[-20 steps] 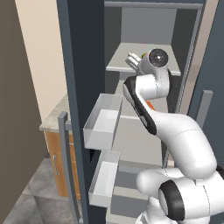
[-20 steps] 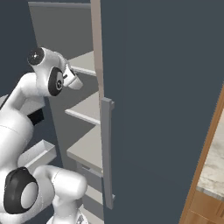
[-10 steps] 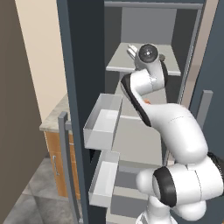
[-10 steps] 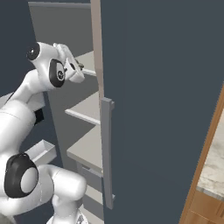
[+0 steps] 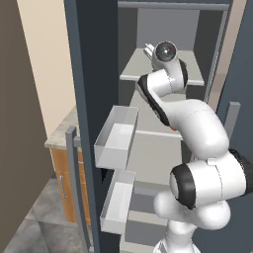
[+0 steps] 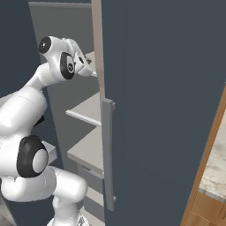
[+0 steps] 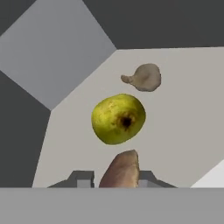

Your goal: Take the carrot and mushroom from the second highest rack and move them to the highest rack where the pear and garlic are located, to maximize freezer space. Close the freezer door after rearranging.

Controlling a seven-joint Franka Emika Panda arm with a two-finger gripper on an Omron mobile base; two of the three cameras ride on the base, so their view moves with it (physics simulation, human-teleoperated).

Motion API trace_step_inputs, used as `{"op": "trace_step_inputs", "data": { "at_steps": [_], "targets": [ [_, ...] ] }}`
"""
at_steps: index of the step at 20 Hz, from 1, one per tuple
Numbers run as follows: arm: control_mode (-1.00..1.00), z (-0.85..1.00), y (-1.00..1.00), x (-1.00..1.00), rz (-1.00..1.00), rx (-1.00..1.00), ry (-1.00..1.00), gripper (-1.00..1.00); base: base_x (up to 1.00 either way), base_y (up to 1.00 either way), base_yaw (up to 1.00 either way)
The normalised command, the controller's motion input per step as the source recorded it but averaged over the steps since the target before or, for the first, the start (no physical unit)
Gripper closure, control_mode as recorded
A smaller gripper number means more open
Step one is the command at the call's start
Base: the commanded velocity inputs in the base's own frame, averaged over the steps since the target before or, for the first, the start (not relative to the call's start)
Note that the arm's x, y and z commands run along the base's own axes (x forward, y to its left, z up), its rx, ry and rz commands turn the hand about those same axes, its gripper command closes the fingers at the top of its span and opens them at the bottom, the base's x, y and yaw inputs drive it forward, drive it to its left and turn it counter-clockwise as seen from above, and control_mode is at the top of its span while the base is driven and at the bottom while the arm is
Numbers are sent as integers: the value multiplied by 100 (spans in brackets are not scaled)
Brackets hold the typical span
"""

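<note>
Mushroom [image 7: 123, 169] is sitting pinched in the gripper [image 7: 116, 178] at bottom centre, with pear [image 7: 118, 118] and garlic [image 7: 144, 77] lying above it.

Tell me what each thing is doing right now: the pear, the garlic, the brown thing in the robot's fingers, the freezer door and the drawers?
Pear: lying loose on the shelf.
Garlic: lying loose behind the pear, apart from it.
Mushroom: pinched between the fingers.
Gripper: shut on the mushroom.
Freezer door: open.
Upper drawer: shut.
Lower drawer: shut.
</note>
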Motion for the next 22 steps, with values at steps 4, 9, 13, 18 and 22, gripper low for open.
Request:
{"op": "trace_step_inputs", "data": {
  "at_steps": [4,9,13,18,22],
  "targets": [
    [-100,-6,-18,43,0,0,6,100,0,0,0],
    [-100,-18,-23,45,8,0,1,100,0,0,0],
    [-100,-20,-29,41,4,0,0,100,0,0,0],
    [-100,-29,-32,32,3,0,-5,100,0,0,0],
    [-100,-14,-30,19,1,0,-16,100,0,0,0]
  ]
}}
